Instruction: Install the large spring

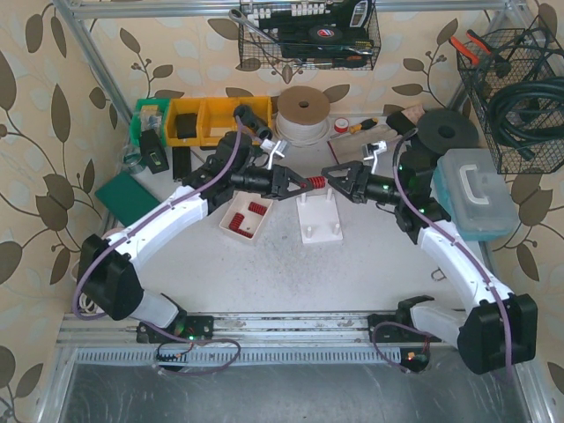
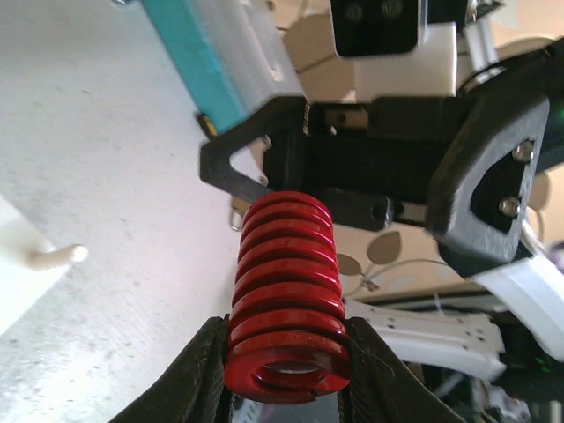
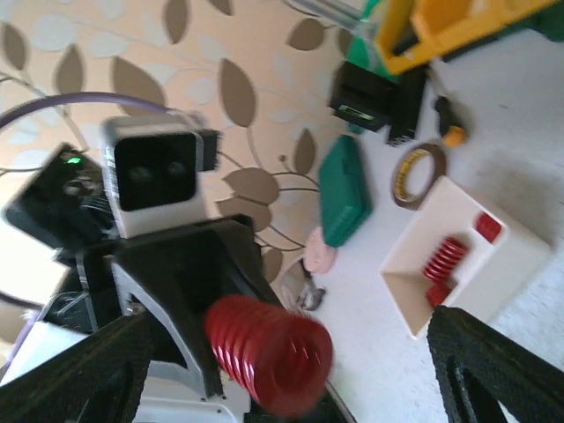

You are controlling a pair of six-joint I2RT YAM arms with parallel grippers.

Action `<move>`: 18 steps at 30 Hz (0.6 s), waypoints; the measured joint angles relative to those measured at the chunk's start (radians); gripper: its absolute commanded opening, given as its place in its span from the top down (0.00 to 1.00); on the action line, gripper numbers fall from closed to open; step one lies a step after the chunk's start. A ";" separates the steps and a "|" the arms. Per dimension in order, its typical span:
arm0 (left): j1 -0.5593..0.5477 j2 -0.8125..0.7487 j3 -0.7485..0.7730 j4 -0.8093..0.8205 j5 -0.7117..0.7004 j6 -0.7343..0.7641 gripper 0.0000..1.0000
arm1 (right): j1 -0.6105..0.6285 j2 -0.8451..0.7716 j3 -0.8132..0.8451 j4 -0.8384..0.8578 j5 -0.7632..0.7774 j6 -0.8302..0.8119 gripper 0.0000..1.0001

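The large red spring [image 1: 312, 183] is held level in the air by my left gripper [image 1: 298, 183], which is shut on one end of it. In the left wrist view the spring [image 2: 286, 282] sticks out forward from between the black fingers [image 2: 198, 374]. My right gripper [image 1: 335, 180] is open and faces the spring's free end, just short of it. In the right wrist view the blurred spring [image 3: 269, 352] lies between my wide-open fingers [image 3: 75, 374]. The white peg fixture [image 1: 317, 218] stands on the table just below both grippers.
A white tray [image 1: 240, 227] with smaller red springs [image 1: 249, 211] sits left of the fixture and also shows in the right wrist view [image 3: 493, 264]. Yellow bins [image 1: 211, 119], a tape roll [image 1: 303, 113], a teal box [image 1: 476, 189] and a green case [image 1: 128, 189] ring the work area.
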 measured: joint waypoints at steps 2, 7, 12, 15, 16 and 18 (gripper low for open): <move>-0.001 -0.007 -0.010 0.029 0.043 -0.013 1.00 | -0.008 -0.003 -0.007 0.084 -0.042 0.014 0.17; -0.002 -0.008 -0.054 0.146 0.099 -0.089 1.00 | -0.010 0.028 -0.047 0.239 -0.101 0.075 0.21; -0.002 -0.008 -0.104 0.267 0.107 -0.177 1.00 | -0.010 0.053 -0.064 0.359 -0.114 0.159 0.31; -0.002 -0.008 -0.114 0.314 0.108 -0.210 1.00 | -0.010 0.053 -0.064 0.407 -0.120 0.189 0.31; -0.002 -0.008 -0.115 0.329 0.107 -0.219 1.00 | -0.010 0.053 -0.064 0.416 -0.121 0.196 0.29; -0.002 -0.008 -0.116 0.351 0.106 -0.233 1.00 | -0.010 0.053 -0.064 0.433 -0.126 0.211 0.27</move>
